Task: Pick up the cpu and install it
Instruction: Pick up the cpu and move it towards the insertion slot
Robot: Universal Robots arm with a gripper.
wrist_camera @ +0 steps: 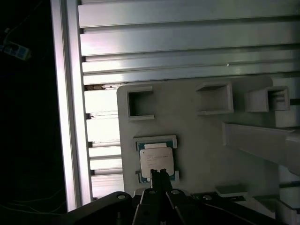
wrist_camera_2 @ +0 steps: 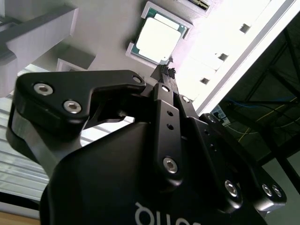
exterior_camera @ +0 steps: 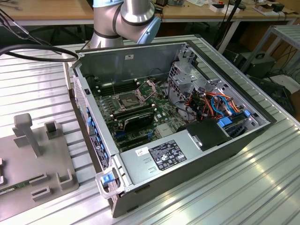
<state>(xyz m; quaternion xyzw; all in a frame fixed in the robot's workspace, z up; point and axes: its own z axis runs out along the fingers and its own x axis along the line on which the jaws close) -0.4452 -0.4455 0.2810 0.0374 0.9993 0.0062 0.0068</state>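
Both wrist views are showing the tool [wrist_camera_2: 165, 74] [wrist_camera: 160, 174], tips pressed together, hovering at the cpu [wrist_camera_2: 158, 38] [wrist_camera: 157, 159] nested in the tray [exterior_camera: 21, 161] at the exterior view's left; pick-up is pending, likely needing tips spread astride it.

Exterior view: soft, even light. Second wrist view: bench [wrist_camera_2: 224, 49] glare, blown white. First wrist view: dim, perhaps underexposed.

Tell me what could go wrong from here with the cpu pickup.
1. The gripper appears to hang over one edge of the cpu with its fingers together. Going down like this could press on the chip rather than grasp it.
2. The cpu lies in a lipped grey holder, so a tilted lift may catch on a lip.
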